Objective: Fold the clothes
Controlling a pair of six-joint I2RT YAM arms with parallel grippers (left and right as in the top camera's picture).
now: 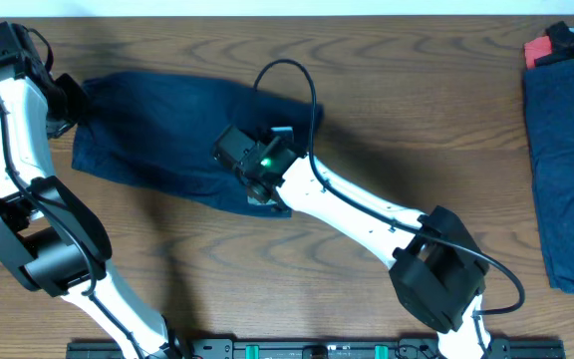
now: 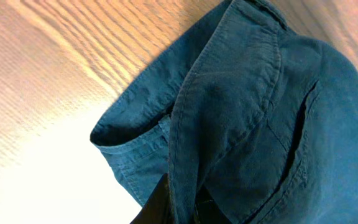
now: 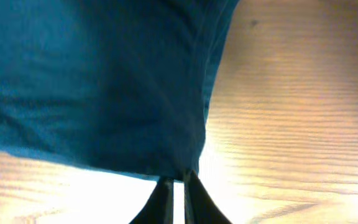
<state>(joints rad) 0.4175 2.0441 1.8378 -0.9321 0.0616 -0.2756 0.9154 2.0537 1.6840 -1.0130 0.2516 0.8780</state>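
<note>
Your overhead view looks straight down on the whole table (image 1: 417,100) from well above. Your left wrist view sits close over the garment (image 2: 241,124) near the far left corner. Your right wrist view hugs its near hem mid-table. All three share that garment.

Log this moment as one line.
left gripper: shut on navy garment | right gripper: at its hem, grip unclear | garment: left end held up off table

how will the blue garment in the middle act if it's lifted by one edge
Probably floppy: the blue garment is creased and folded over itself. Likely light, as its hem looks thin. Pushed, it may bunch up rather than slide on the wooden table.
</note>
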